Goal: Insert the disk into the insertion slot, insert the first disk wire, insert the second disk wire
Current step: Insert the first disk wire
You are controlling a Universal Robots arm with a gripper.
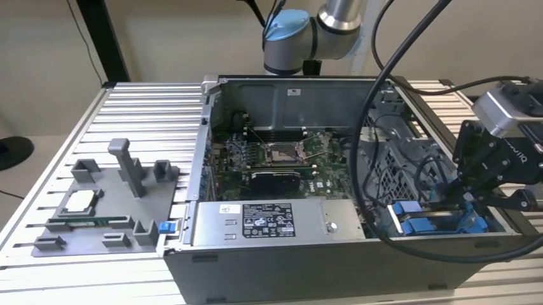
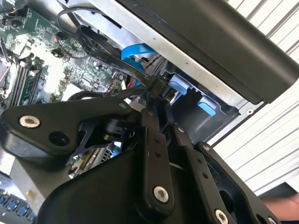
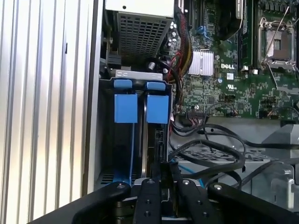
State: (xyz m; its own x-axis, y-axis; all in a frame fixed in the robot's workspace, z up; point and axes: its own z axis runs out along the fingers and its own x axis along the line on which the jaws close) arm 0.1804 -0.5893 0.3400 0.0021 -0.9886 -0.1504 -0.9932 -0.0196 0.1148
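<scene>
Gripper (image 2: 153, 95): black linkage in foreground; fingers pinched together on the plug of a black disk wire (image 2: 158, 85); blue frame tabs (image 2: 180, 87) sit in the drive bay just beyond; green motherboard (image 2: 42, 51) lies behind; ribbed table (image 2: 275, 121) borders the dark case edge (image 2: 210, 42).

A robotics lab bench: a slotted aluminium table (image 1: 144, 101) carries an open computer case (image 1: 297, 276) and a grey parts fixture (image 1: 85, 240), with a robot arm (image 1: 293, 38) behind.

The arm (image 1: 293, 47) is reached over from behind. The hand (image 1: 451, 194) is pointed downward, its fingers (image 3: 148, 198) drawn together on a black wire (image 3: 166, 169).
</scene>
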